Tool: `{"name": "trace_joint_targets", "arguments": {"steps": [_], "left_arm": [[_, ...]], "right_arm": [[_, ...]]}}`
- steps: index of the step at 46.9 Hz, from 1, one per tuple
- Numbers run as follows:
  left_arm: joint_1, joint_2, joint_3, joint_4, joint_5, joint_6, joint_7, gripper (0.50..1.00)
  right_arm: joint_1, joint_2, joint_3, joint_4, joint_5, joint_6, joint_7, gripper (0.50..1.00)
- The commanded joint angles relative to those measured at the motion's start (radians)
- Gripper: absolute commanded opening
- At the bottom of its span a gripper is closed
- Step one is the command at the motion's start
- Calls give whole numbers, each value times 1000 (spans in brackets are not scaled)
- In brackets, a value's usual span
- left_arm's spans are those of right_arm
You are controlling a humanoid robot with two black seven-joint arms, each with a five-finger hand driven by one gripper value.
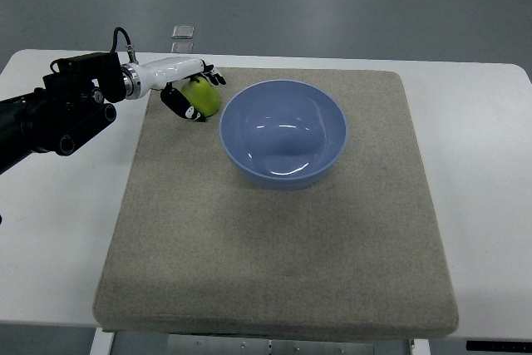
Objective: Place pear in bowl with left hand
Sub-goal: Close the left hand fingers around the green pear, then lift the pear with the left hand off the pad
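Note:
A green pear [204,96] sits at the back left of the grey mat [274,230], just left of the blue bowl [283,132]. My left hand [193,91] reaches in from the left edge with its dark fingers curled around the pear, thumb below and fingers above. The bowl holds nothing. The pear still touches the mat.
The mat lies on a white table [58,230]. A small clear object [183,32] rests on the floor past the table's far edge. My left arm's black forearm [50,118] crosses the table's left side.

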State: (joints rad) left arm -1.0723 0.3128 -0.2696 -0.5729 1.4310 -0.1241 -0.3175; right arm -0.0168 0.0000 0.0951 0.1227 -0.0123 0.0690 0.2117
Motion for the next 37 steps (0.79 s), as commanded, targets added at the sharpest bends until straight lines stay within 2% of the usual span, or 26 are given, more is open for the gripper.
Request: {"name": "trace_joint_targets", "arguments": {"steps": [1, 5, 6, 15, 19, 22, 31, 34, 37], "left_arm": [[-1, 2, 3, 2, -1, 0, 0, 639], [-1, 3, 3, 1, -1, -2, 0, 506], [-1, 3, 3, -1, -1, -3, 0, 500], [-18, 22, -2, -42, -15, -23, 0, 500], [-64, 58, -13, -91, -30, -58, 0, 500], [-113, 87, -14, -105, -53, -117, 0, 500], [-245, 111, -6, -116, -279, -354, -2, 500], [-268, 126, -10, -156, -299, -397, -2, 500], [-275, 140, -11, -218, -300, -405, -3, 500]], "right_arm": [[0, 0, 0, 0, 0, 0, 0, 926], [0, 0, 0, 0, 0, 0, 0, 926], [0, 0, 0, 0, 0, 0, 0, 926], [0, 0, 0, 0, 0, 0, 0, 926], [0, 0, 0, 0, 0, 0, 0, 926], [0, 0, 0, 0, 0, 0, 0, 926], [0, 0, 0, 0, 0, 0, 0, 926], [0, 0, 0, 0, 0, 0, 0, 926], [0, 0, 0, 0, 0, 0, 0, 926]]}}
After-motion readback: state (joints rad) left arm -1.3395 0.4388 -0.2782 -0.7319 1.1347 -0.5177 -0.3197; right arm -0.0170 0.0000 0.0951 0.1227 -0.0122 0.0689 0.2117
